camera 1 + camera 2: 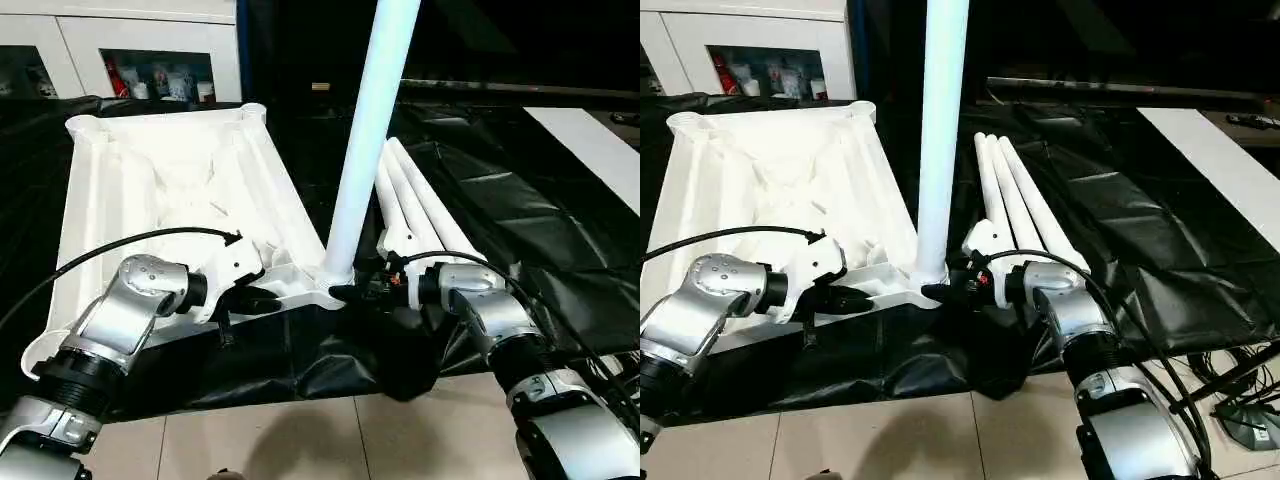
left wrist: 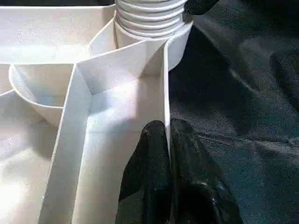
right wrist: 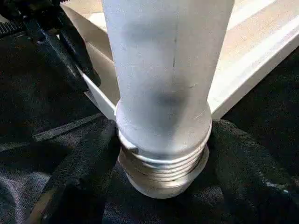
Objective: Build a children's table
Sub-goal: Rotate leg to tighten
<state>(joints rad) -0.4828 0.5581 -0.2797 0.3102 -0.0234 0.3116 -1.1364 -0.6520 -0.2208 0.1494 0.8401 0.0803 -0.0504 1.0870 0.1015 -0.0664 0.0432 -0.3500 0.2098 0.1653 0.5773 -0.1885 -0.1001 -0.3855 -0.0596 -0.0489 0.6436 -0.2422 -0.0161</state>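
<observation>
Black plastic sheeting (image 1: pixel 520 240) covers the work area, with pale floor tiles (image 1: pixel 300 440) along its near edge and a white cabinet (image 1: pixel 150 40) behind. Item one: white table top (image 1: pixel 120 190), lying underside up, ribs and round corner sockets exposed. Item two: upright leg (image 1: pixel 362 140), white tubular plastic, its threaded end seated in the near corner socket (image 2: pixel 180 44) of the top, directly ahead of both grippers. Item three: three loose legs (image 1: pixel 415 200), laid side by side on the sheeting just beyond the right gripper. Left gripper (image 1: pixel 258 298): black fingers (image 2: pixel 154 177) pinched together on the thin outer rim wall (image 2: pixel 166 88) of the top, one finger on each side of it, close beside the occupied socket. Right gripper (image 3: pixel 163 168): fingers (image 3: pixel 81 172) spread either side of the upright leg's threaded base, closed around it at the collar. The two grippers sit near each other, the socket corner between them. Black cables (image 1: pixel 110 250) run along both silver forearms.
</observation>
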